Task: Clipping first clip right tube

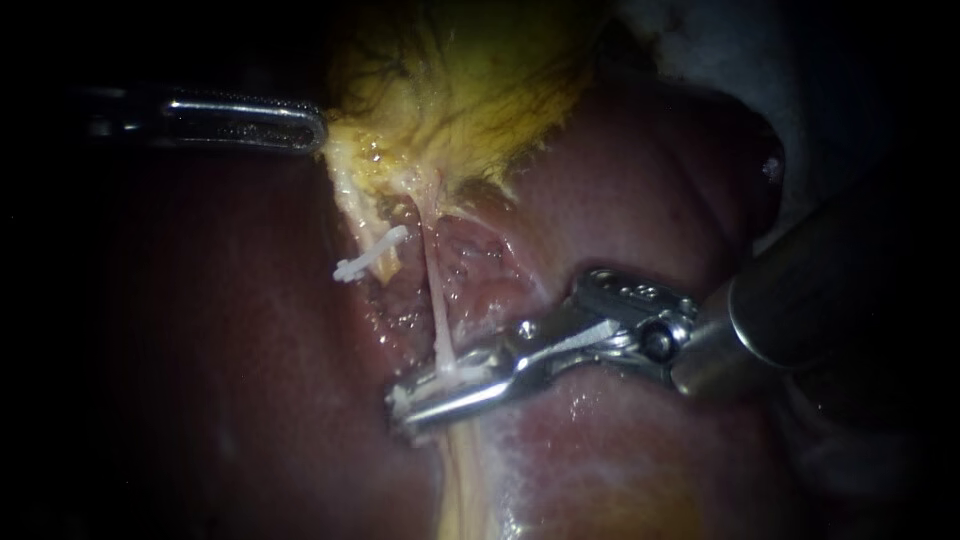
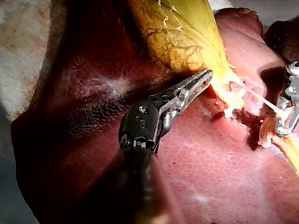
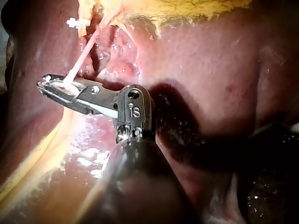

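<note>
White clip sat in right instrument's nearly closed jaws, clamped across right tube at centre frame, left instrument's shut jaws pinching gallbladder upper left; I'd have confirmed tube fully inside, clip square to it, no liver caught, before squeezing home.

Left instrument: the shaft enters from the left and lies almost level, high in the endoscope view.
Left hand: it is angled off the shaft at the wrist joint. Its two long, slotted jaws lie together with no gap showing.
Right instrument: the thick shaft enters from the right and slants down toward the middle.
Right hand: it is bent sideways at the wrist. The jaws are pressed close from both sides on a white clip around the right tube.
</note>
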